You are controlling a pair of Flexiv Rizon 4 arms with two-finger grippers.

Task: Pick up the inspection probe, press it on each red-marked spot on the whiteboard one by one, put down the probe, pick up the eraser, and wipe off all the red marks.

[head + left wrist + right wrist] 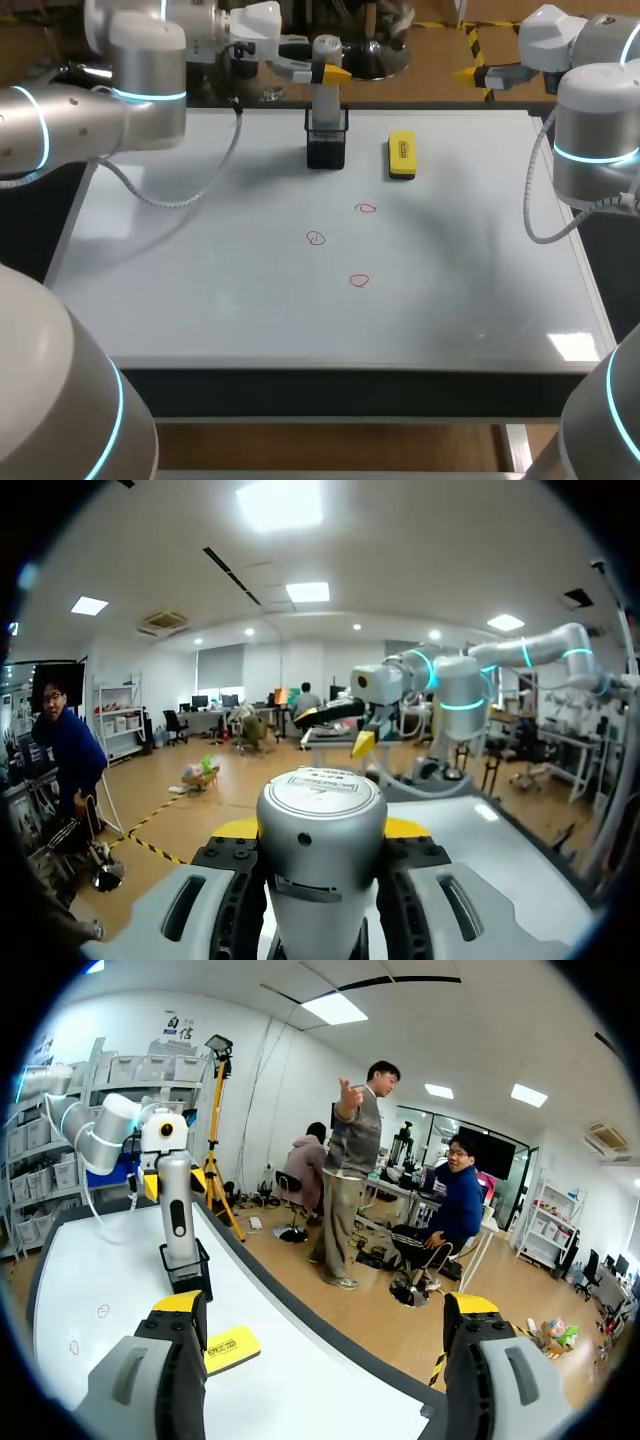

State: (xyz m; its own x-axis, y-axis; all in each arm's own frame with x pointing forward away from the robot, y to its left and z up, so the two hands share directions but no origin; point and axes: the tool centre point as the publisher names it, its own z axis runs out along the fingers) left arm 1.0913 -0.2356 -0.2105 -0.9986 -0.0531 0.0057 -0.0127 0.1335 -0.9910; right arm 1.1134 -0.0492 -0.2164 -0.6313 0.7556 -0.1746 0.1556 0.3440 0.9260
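Note:
The grey-white inspection probe (325, 105) stands upright in its black holder (326, 150) at the back of the whiteboard (200, 300). My left gripper (324, 72) is shut on the probe's upper part; in the left wrist view the probe (322, 860) fills the gap between both pads. Three red circles (365, 208) (316, 238) (359, 281) are drawn mid-board. The yellow eraser (401, 156) lies right of the holder. My right gripper (325, 1360) hangs open and empty beyond the board's back right corner, with the probe (178, 1210), holder (188, 1272) and eraser (232, 1348) ahead of it.
The left arm's cable (190, 190) sags over the board's back left part. The right arm's forearm hangs over the board's right edge. Only the red circles mark the middle and front of the board.

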